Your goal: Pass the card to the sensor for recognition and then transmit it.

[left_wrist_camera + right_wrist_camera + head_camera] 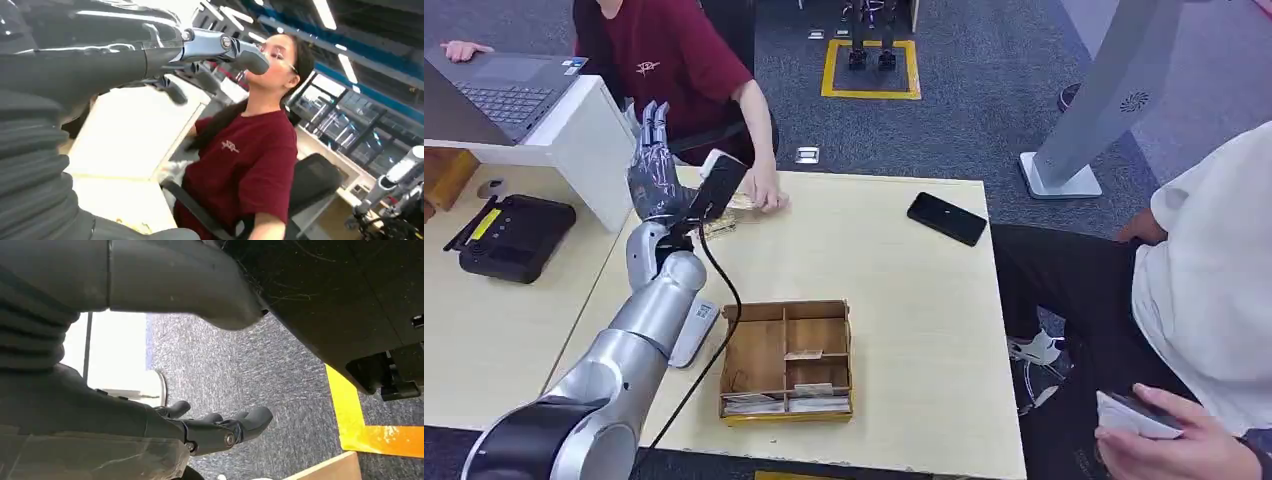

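My left hand (654,165) is raised above the table's far left corner, fingers straight up and apart, holding nothing. Its fingers (225,47) stretch toward a person in a dark red shirt (245,160). Just right of the hand is my own wrist camera, with a black cable running down. That person's hand (766,193) rests on the table, on pale cards (742,202). More cards (786,403) lie in the front slots of a wooden divided box (769,350). My right hand (210,427) hangs over grey carpet, fingers loosely apart, with nothing in it.
A black phone (946,218) lies at the table's far right. A white flat device (694,332) sits by my left forearm. On the left desk are a laptop (509,85) and a black terminal (509,237). A person in white (1204,290) sits at the right, holding a stack of cards.
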Robot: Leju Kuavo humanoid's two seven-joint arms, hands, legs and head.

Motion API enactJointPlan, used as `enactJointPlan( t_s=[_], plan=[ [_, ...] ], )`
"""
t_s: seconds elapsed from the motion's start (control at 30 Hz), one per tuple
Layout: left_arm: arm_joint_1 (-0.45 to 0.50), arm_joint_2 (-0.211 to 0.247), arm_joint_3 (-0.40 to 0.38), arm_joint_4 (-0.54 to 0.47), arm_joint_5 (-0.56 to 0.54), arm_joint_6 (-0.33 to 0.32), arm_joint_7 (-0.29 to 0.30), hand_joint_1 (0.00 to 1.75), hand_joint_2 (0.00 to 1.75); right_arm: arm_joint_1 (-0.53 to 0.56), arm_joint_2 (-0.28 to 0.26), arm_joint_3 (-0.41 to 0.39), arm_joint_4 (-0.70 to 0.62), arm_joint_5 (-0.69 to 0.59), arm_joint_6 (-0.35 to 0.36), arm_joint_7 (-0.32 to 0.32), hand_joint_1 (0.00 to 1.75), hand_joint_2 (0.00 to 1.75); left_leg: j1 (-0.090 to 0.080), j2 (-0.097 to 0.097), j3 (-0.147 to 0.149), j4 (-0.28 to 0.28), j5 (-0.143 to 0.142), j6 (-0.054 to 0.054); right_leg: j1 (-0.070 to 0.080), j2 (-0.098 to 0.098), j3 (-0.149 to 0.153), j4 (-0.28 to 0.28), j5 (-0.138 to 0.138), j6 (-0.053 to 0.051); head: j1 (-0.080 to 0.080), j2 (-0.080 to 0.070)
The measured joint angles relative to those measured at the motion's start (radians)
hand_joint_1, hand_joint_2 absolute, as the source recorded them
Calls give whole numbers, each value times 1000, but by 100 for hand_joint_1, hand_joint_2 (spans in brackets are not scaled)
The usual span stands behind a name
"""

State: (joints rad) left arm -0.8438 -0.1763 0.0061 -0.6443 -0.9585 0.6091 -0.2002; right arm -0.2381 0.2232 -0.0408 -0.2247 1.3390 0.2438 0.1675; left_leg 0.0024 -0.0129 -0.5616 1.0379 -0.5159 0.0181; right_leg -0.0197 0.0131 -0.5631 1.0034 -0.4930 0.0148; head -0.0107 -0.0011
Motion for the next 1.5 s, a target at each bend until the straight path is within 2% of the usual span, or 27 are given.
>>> enactJointPlan(
  t_s=[0.07, 0.23, 0.33, 0.6, 0.73, 0.9, 1.1, 1.27, 1.5],
  plan=[
    [-1, -1, 0, -15, 75, -81, -8, 0, 175, 0, 0, 0, 0, 0, -5, 2, 0, 0, 0, 0, 0, 0, 0, 0, 0, 0, 0, 0, 0, 0, 0, 0],
    [-1, 9, -7, -96, 271, -324, -72, 0, 175, 0, 0, 0, 0, -8, -13, 16, 0, 0, 0, 0, 0, 0, 0, 0, 0, 0, 0, 0, 0, 0, 0, 0],
    [5, 27, -35, -166, 338, -438, -84, 0, 175, 1, 0, 0, 0, -15, -16, 23, 0, 0, 0, 1, 0, 0, 0, 0, 0, 0, 0, 0, 0, 0, 0, 0],
    [55, 97, -171, -387, 451, -632, -75, 0, 175, 6, -2, -3, 0, -42, -34, 39, 0, 0, 0, 0, 0, 0, 0, 0, 0, 1, 0, 0, 0, 0, 0, 0],
    [109, 142, -240, -507, 494, -738, -102, 0, 175, 15, -6, -11, 0, -63, -52, 34, 0, 0, 0, 0, 0, 0, 0, 0, 0, 0, 0, 0, 0, 0, 0, 0],
    [207, 219, -362, -667, 457, -799, -137, 0, 175, 31, -19, -29, 0, -83, -69, 20, 0, 0, 0, 1, 0, 0, 0, 0, 0, 1, 0, 0, 0, 0, 0, 0],
    [286, 290, -480, -779, 416, -801, -173, 0, 175, 36, -27, -48, 0, -98, -73, 20, 0, 0, 0, 1, 0, 0, 0, 0, 0, 1, 0, 0, 0, 0, 0, 0],
    [369, 315, -526, -856, 370, -732, -184, 0, 175, 42, -31, -59, 0, -110, -90, 20, 0, 0, 0, 1, 0, 0, 0, 0, 0, 1, 0, 0, 0, 0, 0, 0],
    [427, 333, -545, -904, 362, -708, -187, 0, 175, 47, -33, -72, 0, -112, -101, 24, 0, 0, 0, 1, 0, -1, 0, 0, 0, 0, -1, 0, 0, 0, 0, 0]
  ],
)
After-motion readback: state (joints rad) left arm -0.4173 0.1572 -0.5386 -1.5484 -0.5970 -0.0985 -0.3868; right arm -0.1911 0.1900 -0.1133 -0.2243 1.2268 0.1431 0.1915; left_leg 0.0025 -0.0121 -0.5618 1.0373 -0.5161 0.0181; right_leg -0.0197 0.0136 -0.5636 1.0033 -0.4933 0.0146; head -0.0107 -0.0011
